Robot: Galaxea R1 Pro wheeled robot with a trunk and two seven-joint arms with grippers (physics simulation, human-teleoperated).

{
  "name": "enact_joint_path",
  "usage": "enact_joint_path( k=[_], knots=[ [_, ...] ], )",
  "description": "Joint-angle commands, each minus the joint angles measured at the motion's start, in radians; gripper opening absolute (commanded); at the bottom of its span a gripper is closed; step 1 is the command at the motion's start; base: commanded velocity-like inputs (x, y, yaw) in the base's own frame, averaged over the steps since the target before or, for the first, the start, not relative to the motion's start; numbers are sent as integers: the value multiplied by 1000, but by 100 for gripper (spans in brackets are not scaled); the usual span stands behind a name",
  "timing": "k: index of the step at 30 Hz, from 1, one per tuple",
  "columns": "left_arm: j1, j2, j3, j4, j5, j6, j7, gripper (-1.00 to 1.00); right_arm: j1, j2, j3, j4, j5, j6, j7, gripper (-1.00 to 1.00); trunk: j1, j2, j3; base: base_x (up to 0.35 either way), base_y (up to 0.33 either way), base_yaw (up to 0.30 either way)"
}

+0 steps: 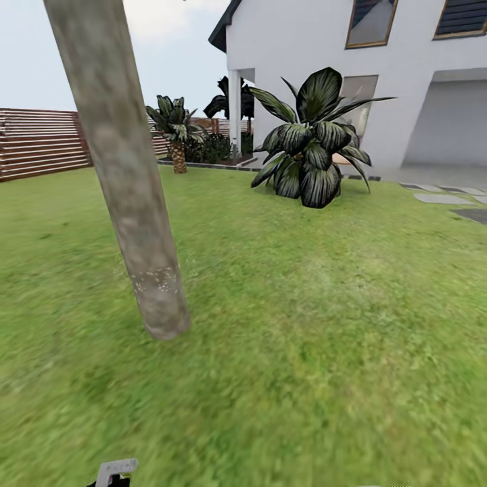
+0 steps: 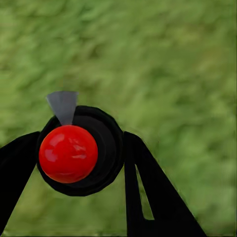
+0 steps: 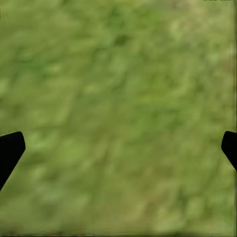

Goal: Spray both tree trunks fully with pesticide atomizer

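A thick, mottled grey-brown tree trunk (image 1: pixel 125 176) rises from the grass lawn (image 1: pixel 304 325) at the left of the head view, leaning slightly, with a speckled pale patch low down. In the left wrist view the pesticide atomizer (image 2: pixel 74 150), a near-black bottle with a round red top and a small grey nozzle, sits between the two black fingers (image 2: pixel 148 192) of my left gripper (image 2: pixel 79 158), which is shut on it. A grey bit of my left arm peeks in at the bottom edge of the head view. My right gripper (image 3: pixel 118 148) is open over grass.
A large dark-leaved shrub (image 1: pixel 308 145) stands ahead right before a white house (image 1: pixel 379 74). A short palm (image 1: pixel 177 128) and a brown slat fence (image 1: pixel 40 142) lie at the back left. Grey stepping slabs (image 1: pixel 443 198) run at the right.
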Motion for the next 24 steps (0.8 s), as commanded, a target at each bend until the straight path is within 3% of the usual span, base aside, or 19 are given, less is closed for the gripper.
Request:
enact_joint_path(
  k=[1, 4, 8, 14, 19, 24],
  knots=[
    [-1, 0, 9, 1, -7, -4, -4, -100, 0, -1, -5, 1, 11, -5, -5, 100, -1, 0, -1, -280, -143, 282],
    [-1, 0, 9, 1, -7, -3, -4, -100, 0, -3, -2, 1, 13, -53, -7, 100, -1, 0, -1, -280, -143, 282],
    [-1, 0, 9, 1, -7, -3, -4, -100, 0, -4, -3, 1, 13, -59, -7, 100, -1, 0, -1, -229, -114, 282],
    [-1, 0, 9, 1, -5, -3, -4, -100, 0, -4, -3, 2, 14, -59, -6, 100, -1, 0, -1, -21, -10, 280],
    [-1, 0, 9, 1, -5, -3, -4, -100, 0, -9, 20, 2, 20, -59, 1, 100, -1, 0, -1, 0, 0, 54],
    [-1, 0, 9, 0, -4, -2, -9, -100, 0, -9, 19, 2, 20, -59, 0, 100, -1, 0, -1, 0, 0, 263]
  ],
)
